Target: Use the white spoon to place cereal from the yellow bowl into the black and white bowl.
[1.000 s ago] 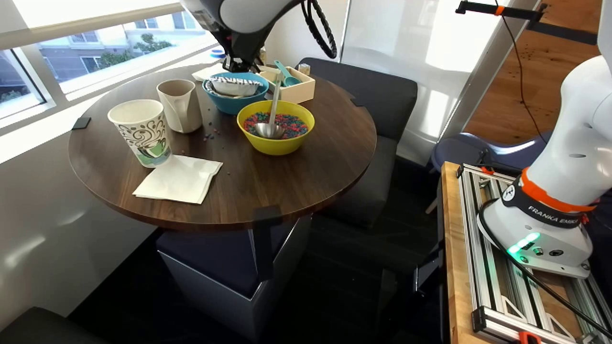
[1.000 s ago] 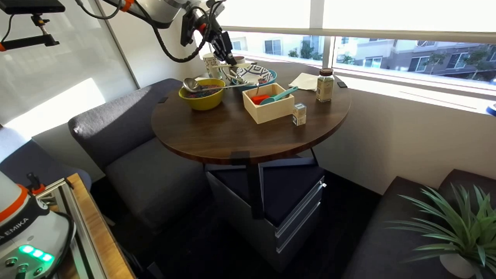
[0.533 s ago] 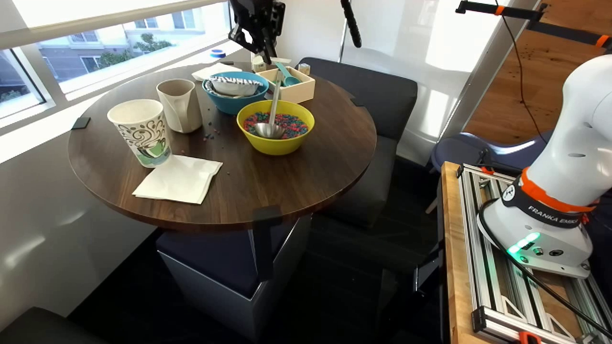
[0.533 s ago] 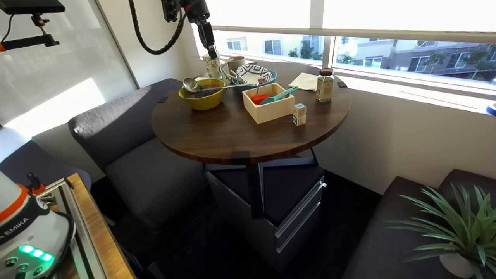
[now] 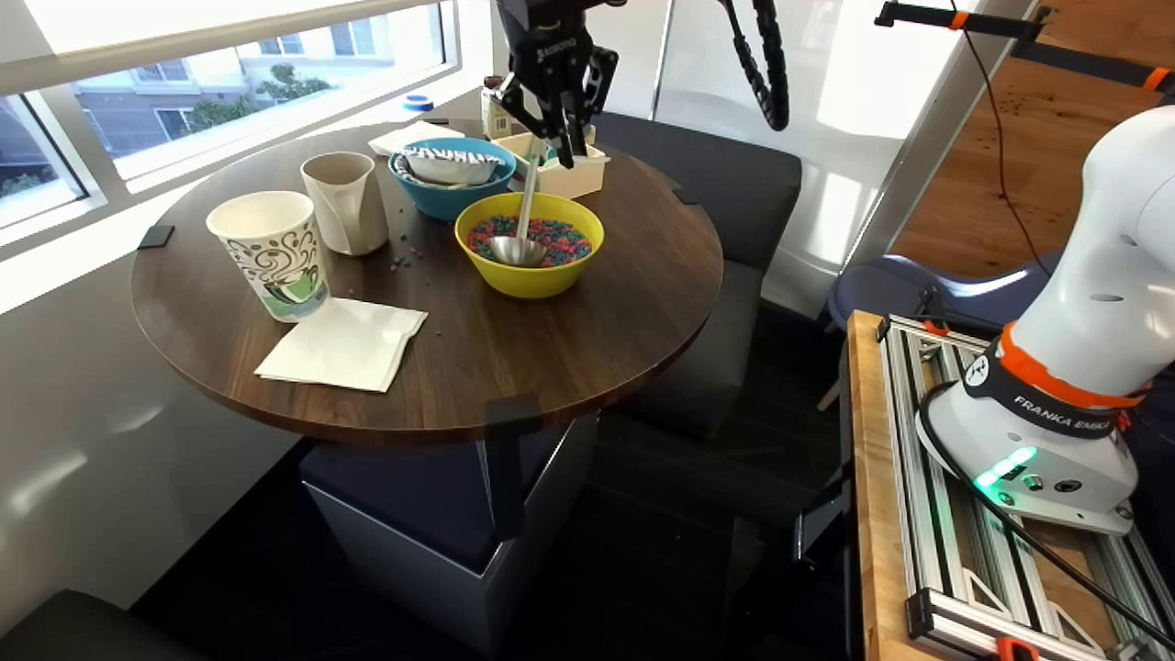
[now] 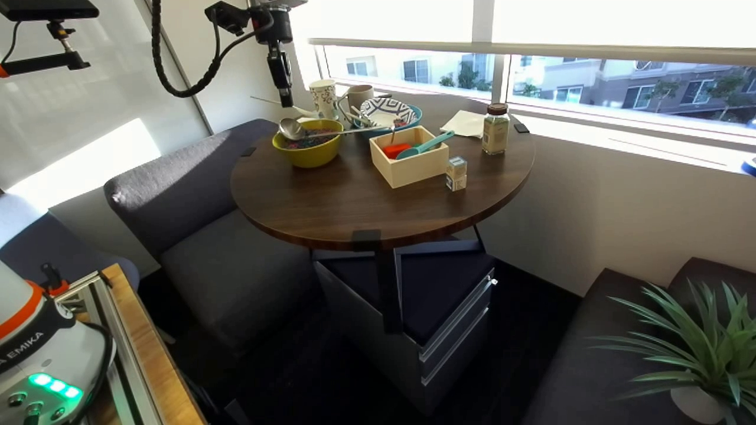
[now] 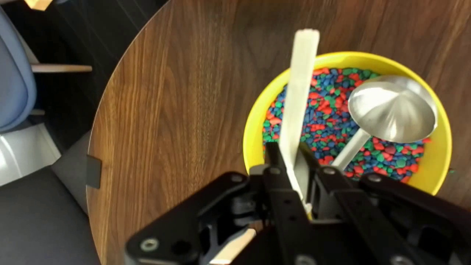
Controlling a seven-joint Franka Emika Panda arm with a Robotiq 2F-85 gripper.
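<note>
The white spoon (image 7: 297, 95), gripped by the fingers (image 7: 274, 157), has been moved from over the black and white bowl (image 6: 388, 110), near the yellow bowl (image 5: 532, 281), to above the yellow bowl's rim. Cereal (image 7: 325, 108) is held inside the yellow bowl, so scooping is presumably intended.

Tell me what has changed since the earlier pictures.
Still holding the white spoon, the gripper moved from near the black and white bowl toward the yellow bowl; nothing was newly taken or let go. Those two bowls and the ladle stayed put.
</note>
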